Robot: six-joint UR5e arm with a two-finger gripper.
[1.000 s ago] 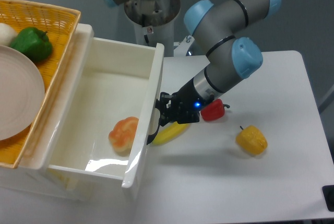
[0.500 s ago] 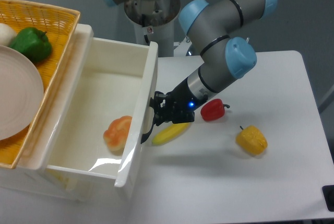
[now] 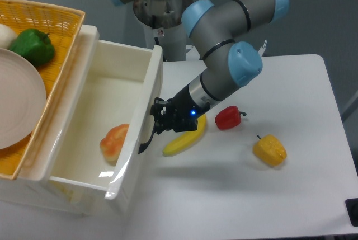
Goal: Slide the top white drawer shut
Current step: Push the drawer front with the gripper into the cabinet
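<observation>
We are seeing the black claw (image 3: 156,118) pressing against the front of the glossy white plastic top drawer (image 3: 137,122), partly open at the left of the white desk (image 3: 268,206); claw's grip state unclear.

Left of the table (image 3: 291,206) we find the cabinet, its top white drawer (image 3: 134,139) pulled out rightward, one bread roll (image 3: 113,142) inside. On the cabinet top — a basket (image 3: 56,22) holding a plate (image 3: 17,106) and a pepper (image 3: 32,46). Against the drawer front we note the gripper (image 3: 158,121). On the table, left to right — banana (image 3: 183,141), pepper (image 3: 228,117), another pepper (image 3: 269,150).
</observation>
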